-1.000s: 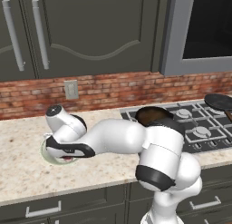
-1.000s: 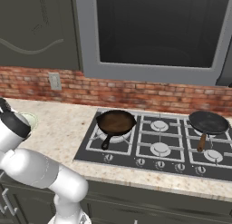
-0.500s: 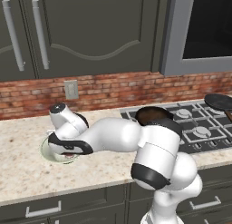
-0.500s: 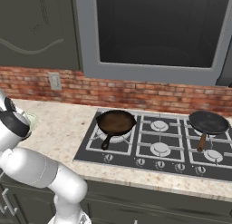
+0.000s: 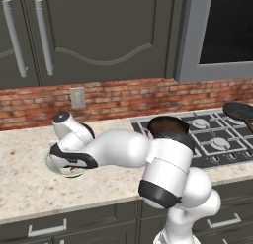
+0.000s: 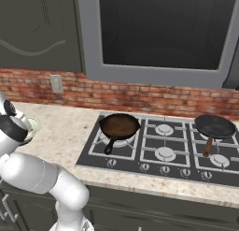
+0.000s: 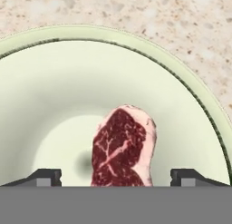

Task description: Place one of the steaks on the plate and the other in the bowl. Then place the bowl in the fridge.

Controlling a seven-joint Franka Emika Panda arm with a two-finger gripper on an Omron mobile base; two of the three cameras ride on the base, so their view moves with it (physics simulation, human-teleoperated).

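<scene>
Steak [image 7: 122,148] down in bowl [image 7: 54,82] on counter [image 7: 181,19], end effector [image 7: 117,175] wide open and empty; bowl-to-fridge pending.

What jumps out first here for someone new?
The raw red steak lying in the pale bowl, seen between wide-open jaws in the hand view. Next, the white arm folded low over that bowl on the speckled counter, left of the stove with its two dark pans.

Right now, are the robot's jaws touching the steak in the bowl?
Apart. In the hand view the steak lies in the bowl, and both fingertips stand wide of it, with pale bowl showing between each and the meat.
</scene>
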